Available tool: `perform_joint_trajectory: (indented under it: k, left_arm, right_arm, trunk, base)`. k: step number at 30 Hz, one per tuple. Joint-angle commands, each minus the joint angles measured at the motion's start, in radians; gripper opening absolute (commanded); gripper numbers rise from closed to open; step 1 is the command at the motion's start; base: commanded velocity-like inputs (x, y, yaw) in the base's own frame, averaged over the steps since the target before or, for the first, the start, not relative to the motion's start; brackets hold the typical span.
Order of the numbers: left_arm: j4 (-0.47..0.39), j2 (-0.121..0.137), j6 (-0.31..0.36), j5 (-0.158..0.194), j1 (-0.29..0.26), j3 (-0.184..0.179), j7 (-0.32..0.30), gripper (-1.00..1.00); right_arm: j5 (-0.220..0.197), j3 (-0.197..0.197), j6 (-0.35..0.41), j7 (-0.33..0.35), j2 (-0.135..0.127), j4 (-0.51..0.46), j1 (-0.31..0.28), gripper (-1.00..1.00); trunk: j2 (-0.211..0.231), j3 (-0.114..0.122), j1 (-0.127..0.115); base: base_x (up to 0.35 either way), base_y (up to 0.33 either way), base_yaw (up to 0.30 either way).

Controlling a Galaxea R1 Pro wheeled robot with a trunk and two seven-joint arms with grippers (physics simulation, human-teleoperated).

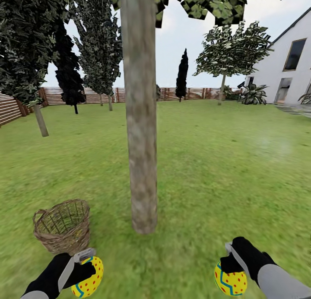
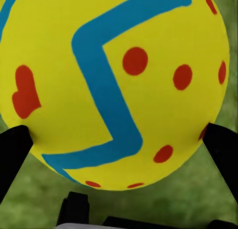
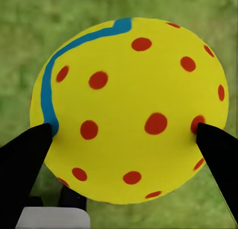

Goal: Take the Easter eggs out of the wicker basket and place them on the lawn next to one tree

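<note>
Two eggs held, one per end effector, in front of the tree trunk.

The yellow egg with blue zigzag and red dots (image 1: pixel 87 276) is clamped in our left end effector (image 1: pixel 82 271); a second yellow patterned egg (image 1: pixel 230 278) is clamped in our right end effector (image 1: pixel 233 264). Both hang above the mottled green lawn (image 1: pixel 224 169), either side of the thick grey-brown tree trunk (image 1: pixel 140 117). The round brown wicker basket (image 1: pixel 63 225) stands just left of the trunk; we cannot tell whether it holds the third egg. We judge it best to lower each egg to the grass before releasing, close to the trunk, so neither rolls away.
</note>
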Motion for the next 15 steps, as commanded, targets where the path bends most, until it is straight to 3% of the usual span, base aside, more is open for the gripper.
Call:
perform_joint_trajectory:
  k: [1,4,7,12,15]
  left_arm:
    - [-0.002,0.000,0.007,0.006,0.000,0.004,0.000,-1.00]
    - [-0.002,0.000,0.006,0.006,-0.001,0.003,0.001,-1.00]
    - [-0.002,0.000,0.006,0.006,0.000,0.003,0.002,-1.00]
    - [-0.002,-0.002,0.005,0.005,-0.001,0.003,0.003,-1.00]
    - [-0.002,-0.002,0.005,0.005,-0.001,0.003,0.003,-1.00]
  right_arm:
    - [0.000,0.010,0.008,0.003,0.002,0.004,-0.003,-1.00]
    - [0.004,0.036,0.016,0.003,0.015,0.007,-0.006,-1.00]
    - [0.003,0.115,0.016,-0.001,0.025,-0.016,-0.006,-1.00]
    - [0.003,0.128,0.013,-0.001,0.033,-0.023,-0.006,-1.00]
    - [0.003,0.126,0.022,-0.002,0.039,-0.089,-0.005,-1.00]
  trunk:
    - [-0.001,-0.001,0.000]
    - [-0.001,-0.001,0.000]
    - [-0.001,-0.001,0.000]
    - [-0.001,-0.001,0.000]
    - [-0.001,-0.001,0.000]
  base:
    - [0.176,-0.269,0.000]
    - [0.181,-0.270,0.000]
    - [0.189,-0.272,0.000]
    - [0.193,-0.272,0.000]
    - [0.196,-0.272,0.000]
